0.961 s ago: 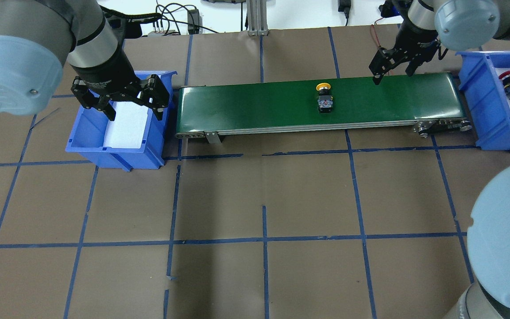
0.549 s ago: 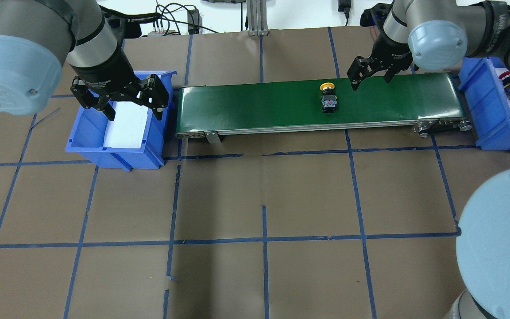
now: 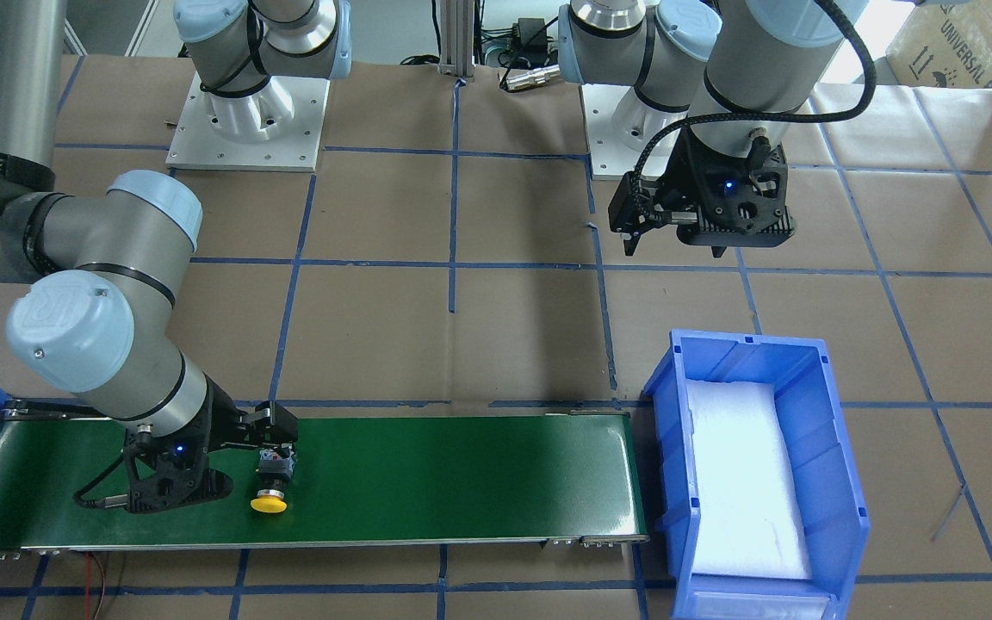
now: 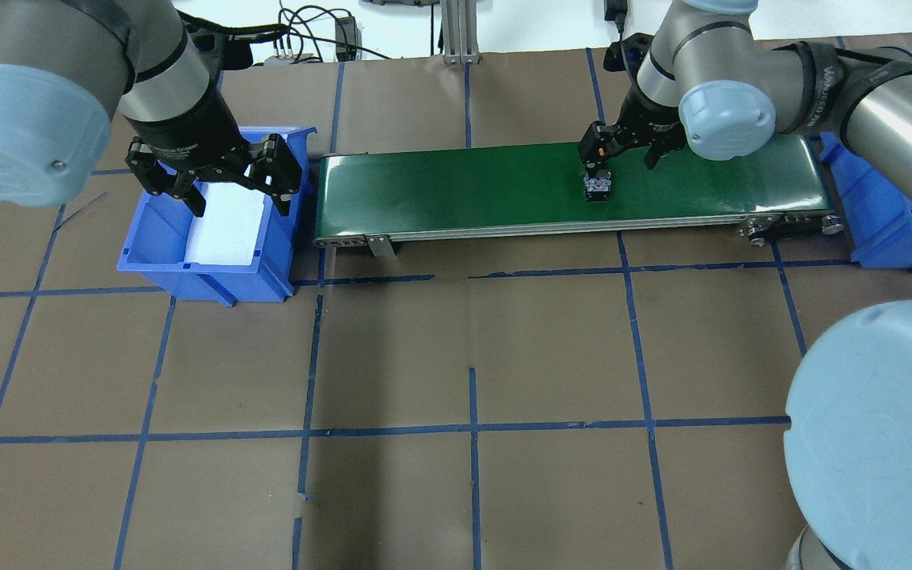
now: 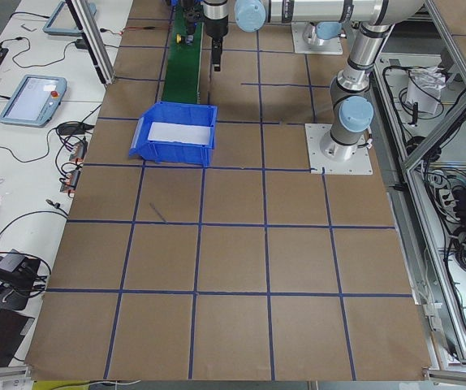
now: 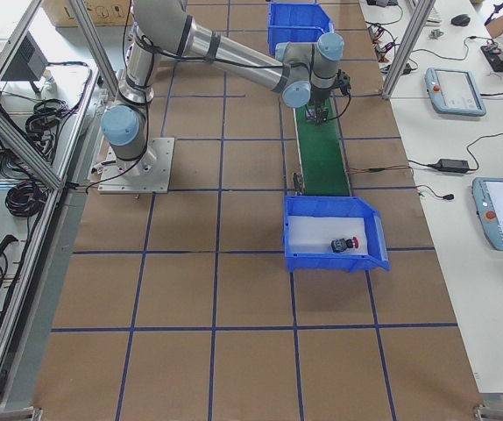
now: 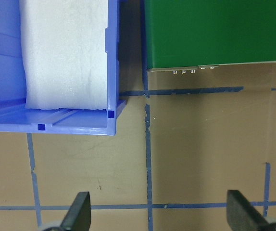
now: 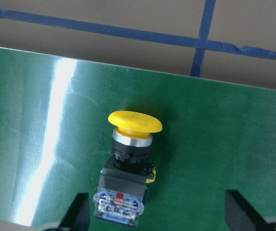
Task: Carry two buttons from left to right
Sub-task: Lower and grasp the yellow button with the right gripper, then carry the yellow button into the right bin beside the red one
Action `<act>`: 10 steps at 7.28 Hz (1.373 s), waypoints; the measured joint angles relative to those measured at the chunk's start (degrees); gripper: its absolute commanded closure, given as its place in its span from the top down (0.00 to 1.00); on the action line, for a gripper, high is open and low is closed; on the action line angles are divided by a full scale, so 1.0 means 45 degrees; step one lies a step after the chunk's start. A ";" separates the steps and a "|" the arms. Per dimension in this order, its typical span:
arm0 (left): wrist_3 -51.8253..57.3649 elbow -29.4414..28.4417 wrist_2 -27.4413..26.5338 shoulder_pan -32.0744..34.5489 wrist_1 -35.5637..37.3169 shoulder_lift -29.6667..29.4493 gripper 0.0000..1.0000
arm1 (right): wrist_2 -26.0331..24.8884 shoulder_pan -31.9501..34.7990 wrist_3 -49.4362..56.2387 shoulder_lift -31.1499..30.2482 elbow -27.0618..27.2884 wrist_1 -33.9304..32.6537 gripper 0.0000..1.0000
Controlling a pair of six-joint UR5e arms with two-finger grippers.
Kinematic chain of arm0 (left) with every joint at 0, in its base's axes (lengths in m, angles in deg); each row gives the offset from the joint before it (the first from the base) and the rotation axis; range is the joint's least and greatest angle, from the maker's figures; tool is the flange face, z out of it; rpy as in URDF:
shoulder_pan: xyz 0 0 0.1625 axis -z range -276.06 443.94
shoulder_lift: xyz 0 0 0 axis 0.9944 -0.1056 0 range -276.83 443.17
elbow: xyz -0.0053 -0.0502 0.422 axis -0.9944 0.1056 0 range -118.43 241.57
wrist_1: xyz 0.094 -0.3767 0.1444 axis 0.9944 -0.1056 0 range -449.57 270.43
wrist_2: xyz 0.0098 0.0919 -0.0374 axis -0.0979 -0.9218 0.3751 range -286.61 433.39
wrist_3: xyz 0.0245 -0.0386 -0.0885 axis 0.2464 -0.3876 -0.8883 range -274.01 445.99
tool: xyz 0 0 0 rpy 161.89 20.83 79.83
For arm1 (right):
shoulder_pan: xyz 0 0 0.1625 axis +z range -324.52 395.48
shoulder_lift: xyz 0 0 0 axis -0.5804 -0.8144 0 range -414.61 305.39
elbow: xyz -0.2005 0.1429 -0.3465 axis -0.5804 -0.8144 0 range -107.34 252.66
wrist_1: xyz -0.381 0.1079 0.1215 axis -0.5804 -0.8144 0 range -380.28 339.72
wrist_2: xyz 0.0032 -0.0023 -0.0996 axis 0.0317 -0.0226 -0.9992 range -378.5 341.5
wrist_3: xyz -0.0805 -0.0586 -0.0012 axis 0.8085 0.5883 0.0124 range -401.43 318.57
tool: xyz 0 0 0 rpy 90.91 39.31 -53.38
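Note:
The yellow button (image 8: 131, 159) lies on its side on the green conveyor belt (image 4: 456, 186); it also shows in the front view (image 3: 270, 492). My right gripper (image 4: 619, 157) hovers right over it, jaws open on either side and not touching it. In the overhead view only the button's body (image 4: 598, 188) shows. The red button (image 6: 345, 244) lies in the blue right bin (image 6: 370, 259). My left gripper (image 4: 241, 194) is open and empty above the table beside the blue left bin (image 4: 155, 237).
The left bin holds only a white foam pad (image 3: 741, 482). The belt runs between the two bins. Brown paper with blue tape lines (image 4: 472, 427) covers the table. Cables (image 4: 321, 32) lie at the far edge.
My right gripper has moved left along the belt, from beside the yellow button to directly over it. The button has drifted slightly right on the belt. The left arm has not moved.

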 measured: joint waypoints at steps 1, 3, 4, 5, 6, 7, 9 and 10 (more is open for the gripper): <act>0.0000 0.0000 0.0008 0.0005 -0.0005 0.0010 1.00 | -0.0024 -0.0014 -0.0063 0.0086 0.0018 -0.0164 0.98; 0.0000 0.0001 0.0006 0.0008 -0.0008 0.0014 1.00 | -0.0073 -0.0038 -0.0235 0.0188 0.0012 -0.0246 0.89; 0.0000 0.0001 0.0007 0.0008 -0.0012 0.0015 1.00 | -0.0070 -0.0042 -0.0295 0.0303 0.0007 -0.0261 0.82; 0.0000 0.0001 0.0002 0.0007 -0.0026 0.0015 1.00 | -0.0051 -0.0042 -0.0471 0.0388 0.0004 -0.0273 0.55; 0.0000 0.0001 -0.0002 0.0008 -0.0043 0.0015 1.00 | -0.0100 -0.0042 -0.0748 0.0374 -0.0002 -0.0222 0.34; 0.0000 0.0001 -0.0003 0.0008 -0.0056 0.0016 1.00 | -0.0295 -0.0055 -0.0854 0.0284 -0.0031 -0.0045 0.28; 0.0000 0.0001 -0.0004 0.0008 -0.0065 0.0016 1.00 | -0.0720 -0.0112 -0.0800 0.0167 -0.0124 0.0301 0.24; 0.0000 0.0001 -0.0004 0.0008 -0.0066 0.0015 1.00 | -0.0795 -0.0141 -0.0789 0.0158 -0.0162 0.0404 0.24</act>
